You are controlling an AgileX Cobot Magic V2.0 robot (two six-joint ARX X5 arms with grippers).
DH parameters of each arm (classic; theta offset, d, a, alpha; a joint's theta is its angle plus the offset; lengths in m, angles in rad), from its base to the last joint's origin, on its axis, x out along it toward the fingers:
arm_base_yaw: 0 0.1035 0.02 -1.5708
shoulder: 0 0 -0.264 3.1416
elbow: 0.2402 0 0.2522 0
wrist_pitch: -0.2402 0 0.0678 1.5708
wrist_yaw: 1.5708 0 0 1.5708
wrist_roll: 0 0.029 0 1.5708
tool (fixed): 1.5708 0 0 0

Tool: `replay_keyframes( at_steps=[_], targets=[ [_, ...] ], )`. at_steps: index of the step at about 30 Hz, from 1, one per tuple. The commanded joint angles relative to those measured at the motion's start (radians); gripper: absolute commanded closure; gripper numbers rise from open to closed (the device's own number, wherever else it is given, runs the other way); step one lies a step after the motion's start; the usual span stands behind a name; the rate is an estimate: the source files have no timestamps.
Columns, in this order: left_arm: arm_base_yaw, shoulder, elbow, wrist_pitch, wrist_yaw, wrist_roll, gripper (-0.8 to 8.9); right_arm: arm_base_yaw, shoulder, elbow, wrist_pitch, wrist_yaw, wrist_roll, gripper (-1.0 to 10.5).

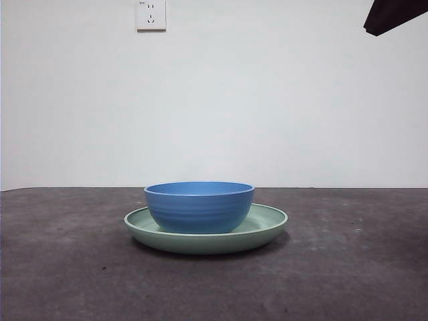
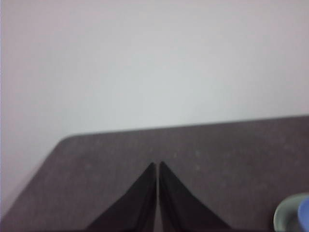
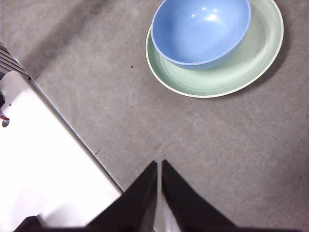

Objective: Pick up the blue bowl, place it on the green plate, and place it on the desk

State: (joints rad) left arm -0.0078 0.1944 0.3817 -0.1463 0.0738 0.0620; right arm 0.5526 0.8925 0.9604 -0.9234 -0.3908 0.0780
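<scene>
The blue bowl [image 1: 199,206] sits in the green plate [image 1: 267,224] on the counter [image 1: 348,267], both hands — left hand [image 2: 158,166], right hand [image 3: 159,165] — pinched closed, empty and clear, so what remains, I'd judge, is nothing.

Each gripper, the left gripper [image 2: 157,166] and the right gripper [image 3: 159,164], was black with two smooth, pointy jaws.
</scene>
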Motion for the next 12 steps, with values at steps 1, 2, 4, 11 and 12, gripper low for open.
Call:
replay_keyframes(
  at_steps=[1,2,4,11,12],
  targets=[
    [0.002,-0.051,-0.079,0.013,-0.004,0.005,8.04,0.008,0.008,0.007,0.010,-0.001,-0.008,9.4],
    [0.002,-0.066,-0.104,0.012,-0.004,0.004,8.04,0.008,0.008,0.007,0.010,-0.001,-0.008,9.4],
    [0.002,-0.098,-0.158,0.013,-0.004,0.001,8.04,0.008,0.008,0.007,0.010,-0.001,-0.008,9.4],
    [0.002,-0.190,-0.281,0.005,-0.004,-0.023,8.04,0.008,0.008,0.007,0.010,-0.001,-0.008,9.4],
    [0.002,-0.192,-0.293,0.009,-0.004,-0.025,8.04,0.008,0.008,0.007,0.010,-0.001,-0.008,9.4]
  ],
)
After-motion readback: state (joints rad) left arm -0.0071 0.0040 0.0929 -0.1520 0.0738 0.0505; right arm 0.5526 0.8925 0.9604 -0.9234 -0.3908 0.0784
